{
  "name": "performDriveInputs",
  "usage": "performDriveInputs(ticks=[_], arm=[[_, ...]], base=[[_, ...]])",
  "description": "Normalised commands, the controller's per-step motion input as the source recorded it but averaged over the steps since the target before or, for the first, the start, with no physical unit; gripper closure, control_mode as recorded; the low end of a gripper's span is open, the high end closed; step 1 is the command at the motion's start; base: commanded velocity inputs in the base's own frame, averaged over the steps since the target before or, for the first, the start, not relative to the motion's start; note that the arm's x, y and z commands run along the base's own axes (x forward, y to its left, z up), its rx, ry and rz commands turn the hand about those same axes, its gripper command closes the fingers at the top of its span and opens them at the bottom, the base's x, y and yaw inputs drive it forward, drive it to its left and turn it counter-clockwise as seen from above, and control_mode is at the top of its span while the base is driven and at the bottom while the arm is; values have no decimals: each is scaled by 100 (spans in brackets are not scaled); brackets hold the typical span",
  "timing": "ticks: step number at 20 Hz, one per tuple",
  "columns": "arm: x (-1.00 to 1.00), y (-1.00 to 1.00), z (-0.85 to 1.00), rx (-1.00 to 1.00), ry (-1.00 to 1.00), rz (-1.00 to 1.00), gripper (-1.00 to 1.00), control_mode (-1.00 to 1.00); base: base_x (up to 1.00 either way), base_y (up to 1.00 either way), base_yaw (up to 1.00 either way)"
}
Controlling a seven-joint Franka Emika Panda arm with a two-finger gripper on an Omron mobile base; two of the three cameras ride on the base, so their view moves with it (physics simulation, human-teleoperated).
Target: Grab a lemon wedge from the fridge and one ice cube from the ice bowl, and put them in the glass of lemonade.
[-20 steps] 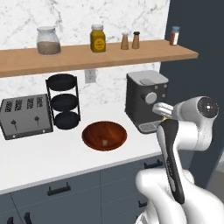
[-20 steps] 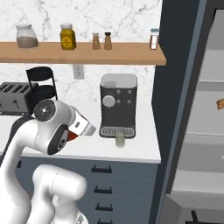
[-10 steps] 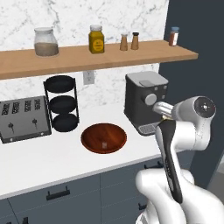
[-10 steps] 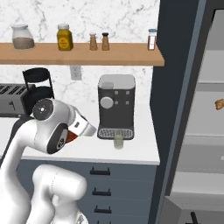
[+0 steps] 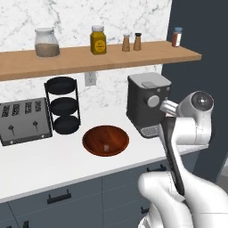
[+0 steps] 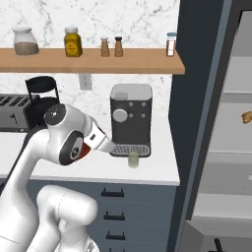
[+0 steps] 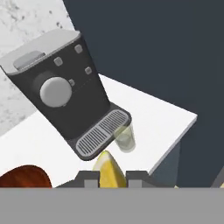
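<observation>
I am pinching the lemon wedge (image 7: 108, 169) between my fingertips, its yellow tip poking up from my gripper (image 7: 109, 176), jaws pressed in on it. I am carrying it toward the glass (image 7: 124, 138), which is standing on the counter (image 7: 153, 127) just at the front corner of the coffee machine's (image 7: 65, 96) drip tray, near the counter's right end beside the fridge (image 6: 216, 123). From the right base view the glass (image 6: 133, 159) sits in front of the machine (image 6: 131, 118), close to the counter's front edge.

To do this well, I am judging that I should bring the wedge directly over the glass mouth, keep clear of the machine's overhang, lower until the wedge is just above the rim, then release so it drops inside rather than bouncing off.

The ice cube (image 5: 106, 147) is lying pale in the middle of the bowl (image 5: 105, 140), left of the machine (image 5: 147, 103), waiting for afterward.
</observation>
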Motion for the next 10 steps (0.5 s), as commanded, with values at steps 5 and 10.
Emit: performDriveInputs(ticks=[5, 10], arm=[[6, -2, 0, -1, 9, -15, 100, -100], [3, -2, 0, 0, 12, -8, 100, -100]], base=[[0, 0, 0], [0, 0, 0]])
